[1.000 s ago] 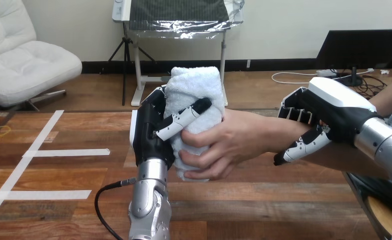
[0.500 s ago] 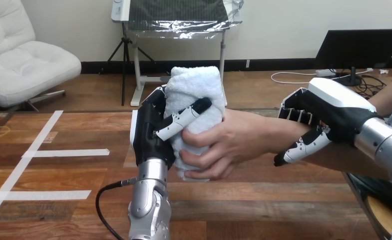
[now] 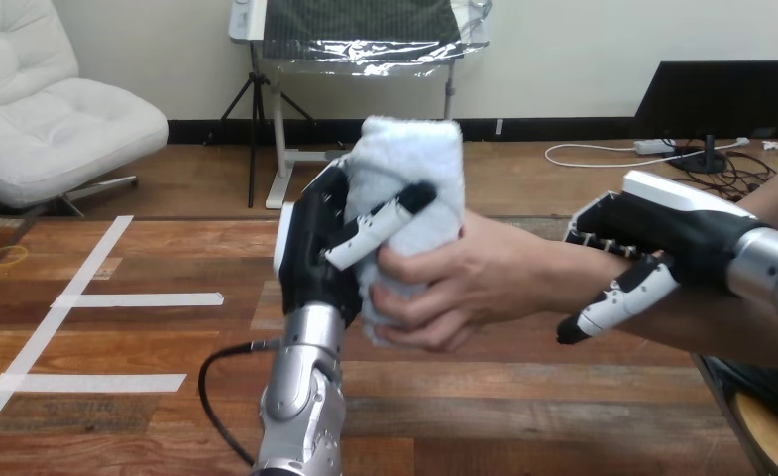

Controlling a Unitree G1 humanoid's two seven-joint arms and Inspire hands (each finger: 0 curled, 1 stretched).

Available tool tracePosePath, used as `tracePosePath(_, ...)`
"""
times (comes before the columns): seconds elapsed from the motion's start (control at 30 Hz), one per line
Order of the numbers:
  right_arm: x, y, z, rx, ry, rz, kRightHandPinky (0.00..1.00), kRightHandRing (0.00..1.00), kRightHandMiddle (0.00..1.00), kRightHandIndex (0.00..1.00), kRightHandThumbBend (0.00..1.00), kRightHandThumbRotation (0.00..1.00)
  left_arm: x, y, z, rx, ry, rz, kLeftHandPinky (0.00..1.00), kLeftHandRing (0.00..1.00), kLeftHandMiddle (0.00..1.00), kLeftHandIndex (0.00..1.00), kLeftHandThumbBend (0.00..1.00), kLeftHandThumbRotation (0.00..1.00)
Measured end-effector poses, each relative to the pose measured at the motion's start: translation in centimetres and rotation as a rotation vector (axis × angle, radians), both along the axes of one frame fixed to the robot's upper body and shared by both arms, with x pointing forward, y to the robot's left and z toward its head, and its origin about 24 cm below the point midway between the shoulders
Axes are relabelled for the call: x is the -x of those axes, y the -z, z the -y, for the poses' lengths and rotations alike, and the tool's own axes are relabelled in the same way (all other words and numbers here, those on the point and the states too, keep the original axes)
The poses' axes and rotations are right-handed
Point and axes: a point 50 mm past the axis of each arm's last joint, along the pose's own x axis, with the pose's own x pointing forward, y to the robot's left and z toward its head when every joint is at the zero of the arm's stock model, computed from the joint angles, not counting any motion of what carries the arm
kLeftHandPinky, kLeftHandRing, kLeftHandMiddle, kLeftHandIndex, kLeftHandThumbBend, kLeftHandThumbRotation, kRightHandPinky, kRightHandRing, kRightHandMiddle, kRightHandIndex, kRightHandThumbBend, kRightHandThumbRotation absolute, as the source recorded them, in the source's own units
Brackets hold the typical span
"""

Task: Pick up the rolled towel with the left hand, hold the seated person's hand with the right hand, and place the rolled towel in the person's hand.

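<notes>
Where person's hand (image 3: pixel 476 283) wraps, rolled towel (image 3: pixel 414 159) hidden.

— Is any word, label, brand, number or sign being shown clearly enough to be read?
— None is being made out. Nothing legible is being displayed on any surface in the head view.
</notes>
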Motion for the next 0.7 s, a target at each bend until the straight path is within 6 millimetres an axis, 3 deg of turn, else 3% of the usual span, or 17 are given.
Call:
tracePosePath(0.23,0.4,-0.8,0.1,-0.028,-0.008,-0.033,0.78,0.86,0.87,0.86,1.0,0.2,-0.2,-1.1,0.5,-0.039,0.028,0.061,0.9,0.85,0.84,0.82,0.59,0.93)
tracePosePath(0.4,1.0,-1.4,0.4,-0.055,-0.04,-0.029,0.8,0.9,0.91,0.9,1.0,0.27,-0.2,-2.1,0.7,-0.07,0.048,0.115,0.98,0.9,0.86,0.81,0.63,0.96)
tracePosePath(0.7,1.8,-1.6,1.0,-0.147,-0.078,-0.009,0.8,0.91,0.93,0.92,1.0,0.38,0.1,-2.7,0.4,-0.076,0.031,0.166,1.0,0.93,0.87,0.8,0.64,0.95)
